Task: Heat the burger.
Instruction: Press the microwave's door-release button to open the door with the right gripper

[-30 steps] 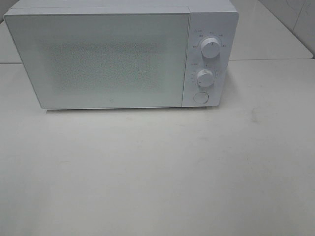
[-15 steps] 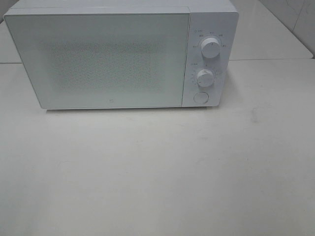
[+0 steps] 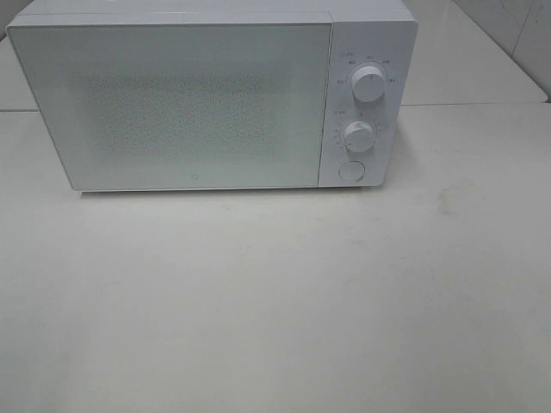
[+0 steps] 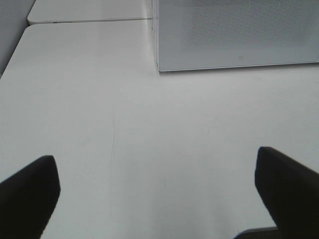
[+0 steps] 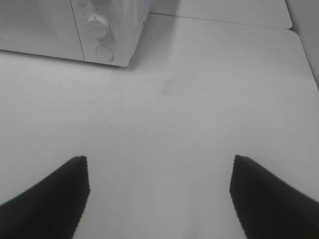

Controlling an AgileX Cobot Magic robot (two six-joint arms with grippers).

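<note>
The burger is out of view in every frame. A white microwave (image 3: pixel 211 99) stands at the back of the white table (image 3: pixel 275 301) with its door shut; two round knobs (image 3: pixel 368 83) and a round button (image 3: pixel 351 170) sit on its right panel. My left gripper (image 4: pixel 157 186) shows only in the left wrist view, open, with bare table between its dark fingers (image 4: pixel 30 191); the microwave's left front corner (image 4: pixel 234 35) lies ahead of it. In the right wrist view my right gripper (image 5: pixel 159 191) is open and empty, back from the microwave's knob side (image 5: pixel 102 35). Neither arm appears in the exterior high view.
The table is made of white slabs with seams (image 3: pixel 473 105) behind and beside the microwave. A tiled wall (image 3: pixel 516 30) rises at the back right. Faint scuff marks (image 4: pixel 114 137) line the tabletop in front of my left gripper.
</note>
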